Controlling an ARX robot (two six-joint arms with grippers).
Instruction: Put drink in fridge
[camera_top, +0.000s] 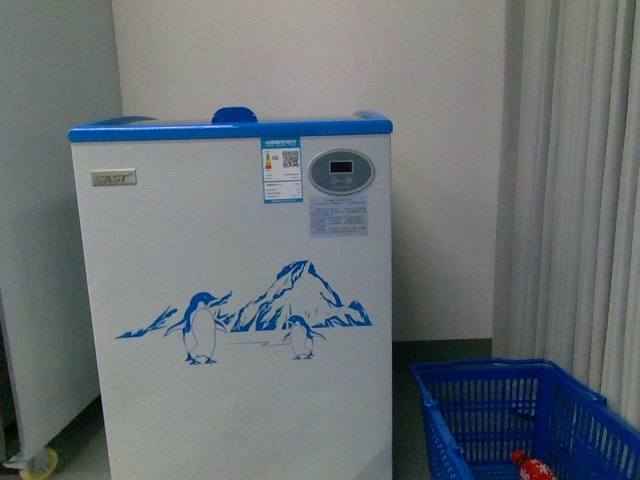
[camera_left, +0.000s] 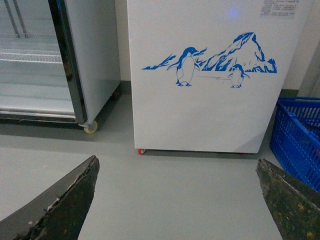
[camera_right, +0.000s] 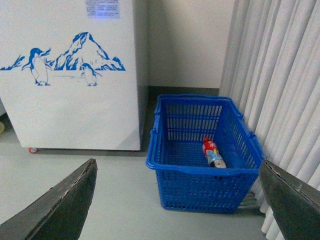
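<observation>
drink (camera_right: 212, 152) lying in blue basket (camera_right: 197, 192), lower right | fridge (camera_top: 240, 400) centre-left | left gripper (camera_left: 176, 162), right gripper (camera_right: 177, 163) both splayed wide, empty

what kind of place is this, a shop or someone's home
Probably a small shop, or a room set up like one, rather than a home: a white chest fridge with a display panel, a blue shopping basket on the floor holding a drink, and a glass-fronted shelved cabinet on wheels.
</observation>
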